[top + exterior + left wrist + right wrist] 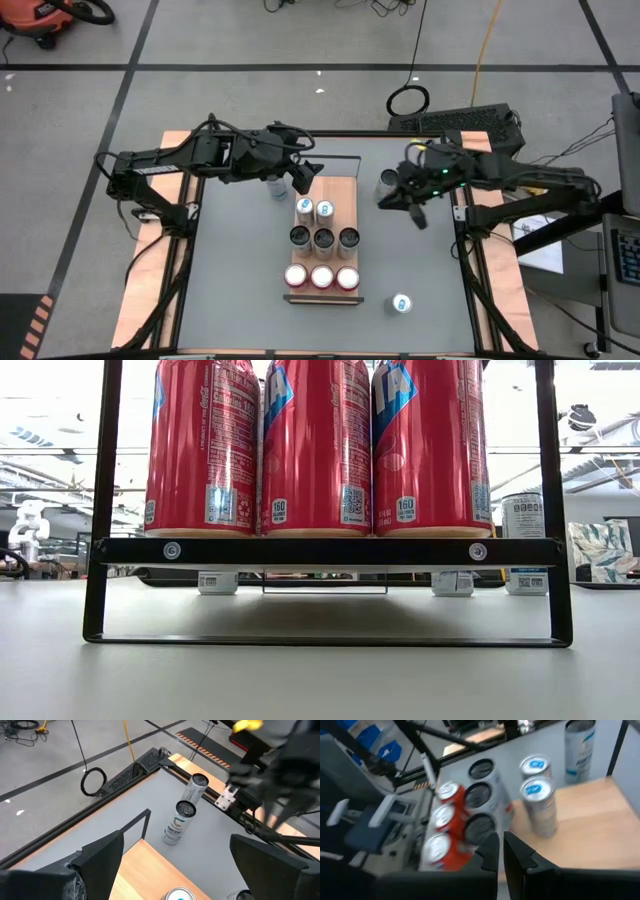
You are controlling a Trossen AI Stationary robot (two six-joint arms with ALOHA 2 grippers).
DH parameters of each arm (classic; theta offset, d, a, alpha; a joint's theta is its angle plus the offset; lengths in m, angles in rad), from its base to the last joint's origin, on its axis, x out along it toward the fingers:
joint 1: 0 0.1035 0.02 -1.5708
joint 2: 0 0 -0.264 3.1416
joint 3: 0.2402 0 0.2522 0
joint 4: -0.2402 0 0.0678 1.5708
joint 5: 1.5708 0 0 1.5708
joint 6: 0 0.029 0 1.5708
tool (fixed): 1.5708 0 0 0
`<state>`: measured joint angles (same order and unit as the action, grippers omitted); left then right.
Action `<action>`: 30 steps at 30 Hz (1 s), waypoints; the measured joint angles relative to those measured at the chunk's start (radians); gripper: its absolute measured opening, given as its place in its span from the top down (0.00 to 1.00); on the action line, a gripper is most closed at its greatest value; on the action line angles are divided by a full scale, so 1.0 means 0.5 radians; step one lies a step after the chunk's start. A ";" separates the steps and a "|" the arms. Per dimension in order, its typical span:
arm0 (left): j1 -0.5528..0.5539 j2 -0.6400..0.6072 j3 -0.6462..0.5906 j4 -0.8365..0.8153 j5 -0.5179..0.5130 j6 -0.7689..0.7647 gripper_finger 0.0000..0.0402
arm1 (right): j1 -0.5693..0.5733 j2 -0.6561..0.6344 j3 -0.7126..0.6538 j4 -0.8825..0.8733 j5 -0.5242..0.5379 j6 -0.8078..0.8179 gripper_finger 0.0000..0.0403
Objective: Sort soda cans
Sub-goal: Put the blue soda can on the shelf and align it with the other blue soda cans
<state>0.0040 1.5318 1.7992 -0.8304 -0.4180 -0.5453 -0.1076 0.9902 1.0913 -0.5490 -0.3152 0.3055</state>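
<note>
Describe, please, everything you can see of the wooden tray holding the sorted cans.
The tray is a flat, pale wooden board raised off the grey table at its red-can end, edged by a thin black metal frame that stands up at its ends. Eight cans stand upright on it in rows: three red cans at one end, three dark-topped cans in the middle and two blue-topped cans beyond them. The part past those two is bare. Neither gripper touches it.

Robotics lab or workshop: grey concrete floor marked with black tape lines [130, 66], loose black cable coil [408, 100], orange shop vacuum [45, 18] (partly cropped), black keyboard [465, 121] beside the grey table [240, 270].
</note>
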 joint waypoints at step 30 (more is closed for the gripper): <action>-0.387 0.000 0.000 -0.139 0.050 -0.208 0.08 | 1.481 0.743 0.916 -1.194 0.361 1.068 0.52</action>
<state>-0.1894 1.5318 1.7992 -0.8997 -0.3929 -0.6495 0.6328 1.3616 1.5494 -1.1461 -0.1345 0.8395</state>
